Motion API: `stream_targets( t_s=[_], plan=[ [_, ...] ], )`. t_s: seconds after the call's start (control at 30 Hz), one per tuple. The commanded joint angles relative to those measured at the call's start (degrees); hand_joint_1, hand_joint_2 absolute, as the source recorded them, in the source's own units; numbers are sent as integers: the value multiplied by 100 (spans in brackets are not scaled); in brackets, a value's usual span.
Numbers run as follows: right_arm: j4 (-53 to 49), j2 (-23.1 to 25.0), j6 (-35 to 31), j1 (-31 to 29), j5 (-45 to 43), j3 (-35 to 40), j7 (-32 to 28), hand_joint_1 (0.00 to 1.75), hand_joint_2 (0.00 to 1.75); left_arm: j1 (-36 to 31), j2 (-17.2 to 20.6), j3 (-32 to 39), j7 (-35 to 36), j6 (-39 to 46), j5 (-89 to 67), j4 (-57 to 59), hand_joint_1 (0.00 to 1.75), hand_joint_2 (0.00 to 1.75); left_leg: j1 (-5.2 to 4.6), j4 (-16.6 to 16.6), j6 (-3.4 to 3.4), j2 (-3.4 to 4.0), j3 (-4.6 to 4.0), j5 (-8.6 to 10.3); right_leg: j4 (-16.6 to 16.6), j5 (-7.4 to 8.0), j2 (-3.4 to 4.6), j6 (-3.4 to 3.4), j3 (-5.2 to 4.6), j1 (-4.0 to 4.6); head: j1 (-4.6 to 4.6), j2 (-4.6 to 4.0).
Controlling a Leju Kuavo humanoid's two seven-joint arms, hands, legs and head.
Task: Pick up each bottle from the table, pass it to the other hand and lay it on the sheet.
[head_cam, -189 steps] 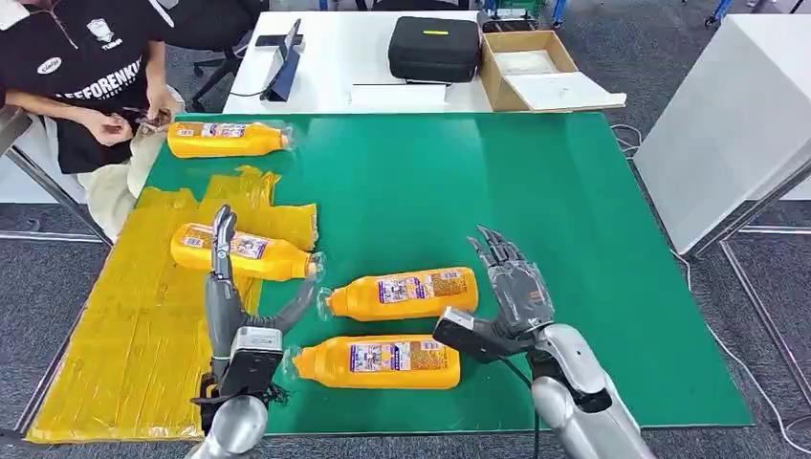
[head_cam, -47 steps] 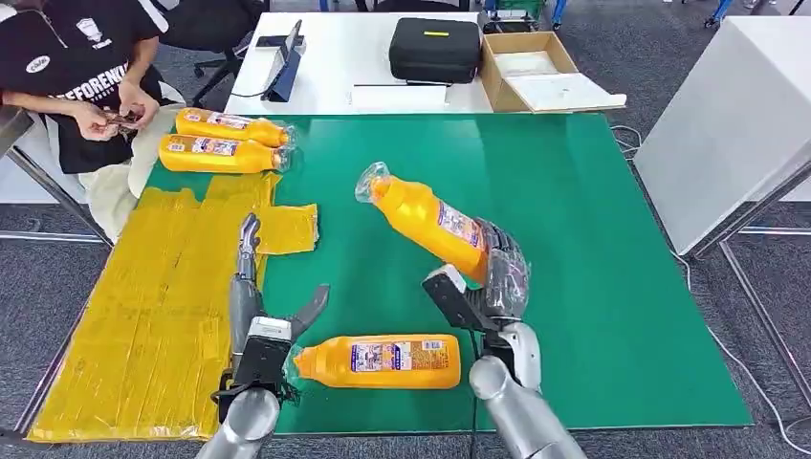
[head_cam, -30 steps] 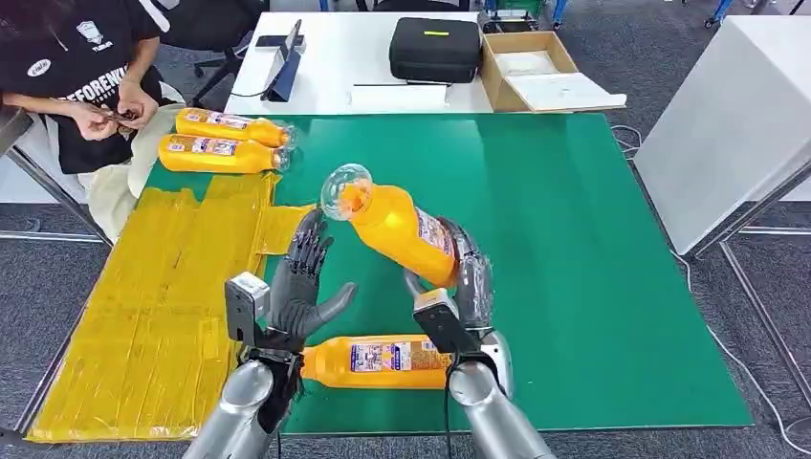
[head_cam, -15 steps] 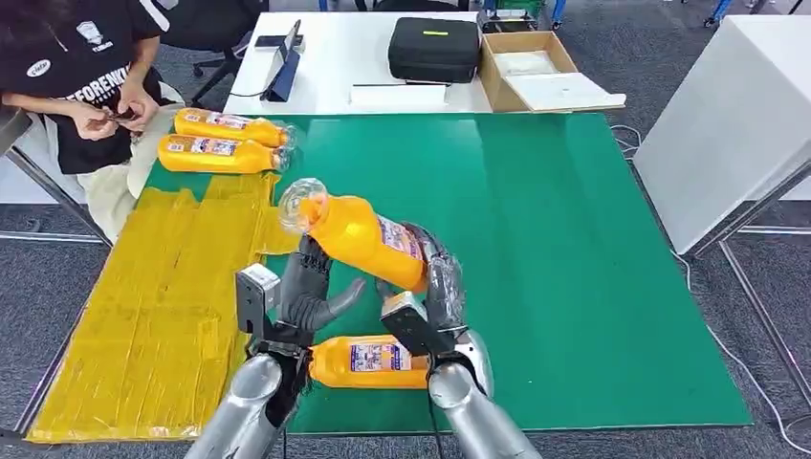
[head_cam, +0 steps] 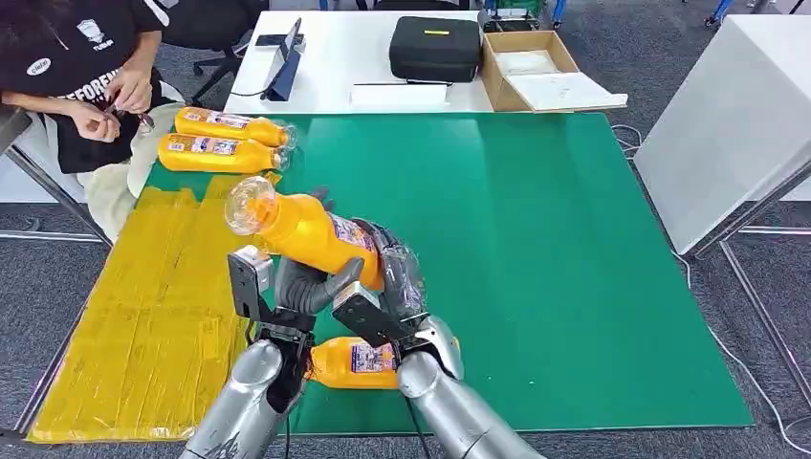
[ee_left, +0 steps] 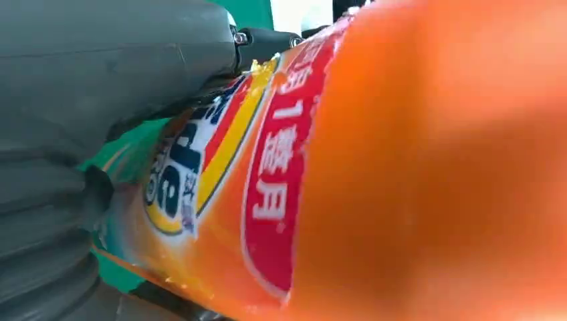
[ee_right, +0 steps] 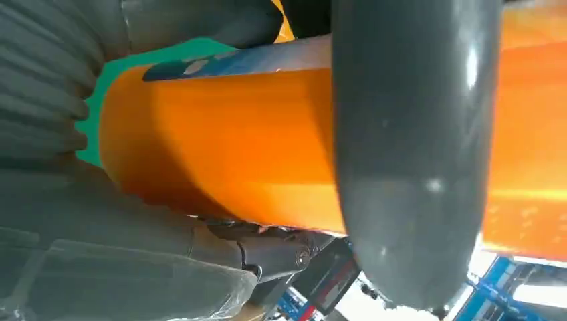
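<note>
Bottle in right hand (tilted), now against left hand.

The head view looks forward and down from above the near edge of the green table. Both wrist views sit very close against the orange bottle held over that table, which all three views share.
</note>
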Motion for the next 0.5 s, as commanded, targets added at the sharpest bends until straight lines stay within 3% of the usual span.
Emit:
stream_targets(
  t_s=[0.03, 0.27, 0.5],
  plan=[
    [762, -2, 64, -506, -496, 1230, 201, 175, 175, -186, 107, 151, 17, 92, 184, 114, 0, 175, 11, 1, -30, 10, 21, -8, -4, -4, 2, -18, 22, 10, -2, 0],
    [969, -2, -103, -607, -1008, 1806, 229, 175, 175, -118, 28, 394, -256, -31, 640, -138, 0, 175, 13, 1, -30, 4, 24, -11, -5, -8, -3, -19, 26, 13, -2, 0],
    [998, -2, -121, -612, -1066, 1842, 210, 175, 175, -78, 10, 449, -312, -53, 780, -279, 0, 175, 10, 0, -17, -4, 10, -3, -4, -4, -10, -10, 12, 8, -4, 0]
  ],
)
